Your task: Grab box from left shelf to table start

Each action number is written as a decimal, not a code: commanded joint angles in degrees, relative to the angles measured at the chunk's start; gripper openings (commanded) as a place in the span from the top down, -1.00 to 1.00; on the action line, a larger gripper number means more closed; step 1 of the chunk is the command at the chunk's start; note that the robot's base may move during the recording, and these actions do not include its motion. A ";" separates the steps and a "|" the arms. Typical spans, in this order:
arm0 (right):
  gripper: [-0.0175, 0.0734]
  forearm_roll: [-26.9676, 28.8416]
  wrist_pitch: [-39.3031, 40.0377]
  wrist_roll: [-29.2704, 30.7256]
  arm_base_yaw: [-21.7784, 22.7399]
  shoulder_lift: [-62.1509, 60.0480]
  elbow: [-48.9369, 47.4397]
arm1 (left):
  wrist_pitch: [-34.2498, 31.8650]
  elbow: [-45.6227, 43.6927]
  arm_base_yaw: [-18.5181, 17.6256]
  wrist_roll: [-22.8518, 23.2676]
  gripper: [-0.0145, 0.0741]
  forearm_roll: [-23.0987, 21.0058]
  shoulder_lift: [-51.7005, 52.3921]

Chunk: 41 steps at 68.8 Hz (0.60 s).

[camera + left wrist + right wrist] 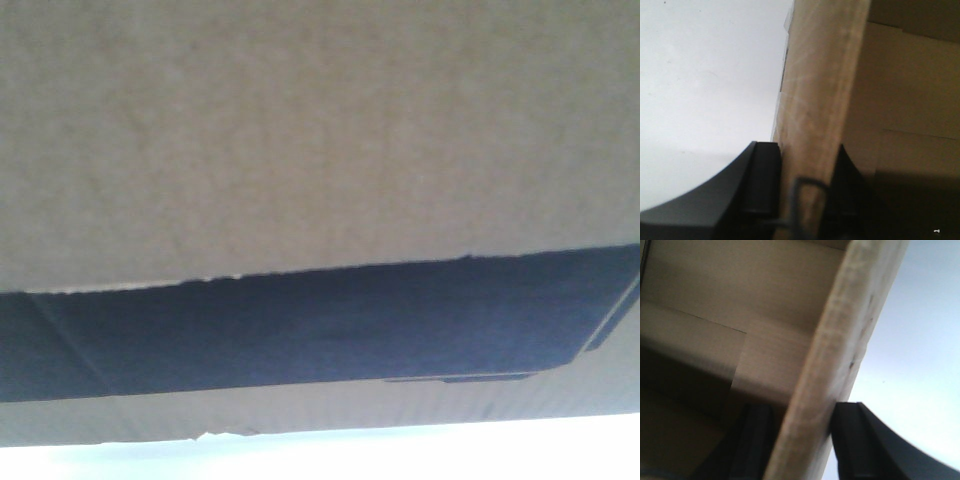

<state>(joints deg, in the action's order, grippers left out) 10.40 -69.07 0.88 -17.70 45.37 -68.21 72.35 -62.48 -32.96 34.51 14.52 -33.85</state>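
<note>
Brown corrugated cardboard box (300, 130) blocks my view.
My left end effector (805, 172) and right end effector (802, 435) clamp its walls.

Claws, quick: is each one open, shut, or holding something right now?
Left claw: shut on the box, pinching one of its walls.
Right claw: shut on the box too, pinching a wall.

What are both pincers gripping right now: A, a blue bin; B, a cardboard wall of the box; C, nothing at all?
B: in each wrist view a wall of the box sits clamped between the fingers of the left pincer and the right pincer.
</note>
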 commanded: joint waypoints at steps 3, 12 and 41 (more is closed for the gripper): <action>0.49 2.31 8.44 2.07 0.02 0.29 -1.63 | -3.10 -2.80 -1.77 -6.98 0.88 -18.42 0.85; 0.49 2.31 8.44 2.07 0.02 0.29 -1.63 | -3.10 -2.80 -1.77 -6.98 0.88 -18.42 0.85; 0.49 2.31 8.44 2.07 0.02 0.29 -1.63 | -3.10 -2.80 -1.77 -6.98 0.88 -18.42 0.85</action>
<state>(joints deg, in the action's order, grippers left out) 10.40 -69.07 0.88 -17.70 45.37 -68.21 72.35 -62.48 -32.96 34.51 14.52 -33.85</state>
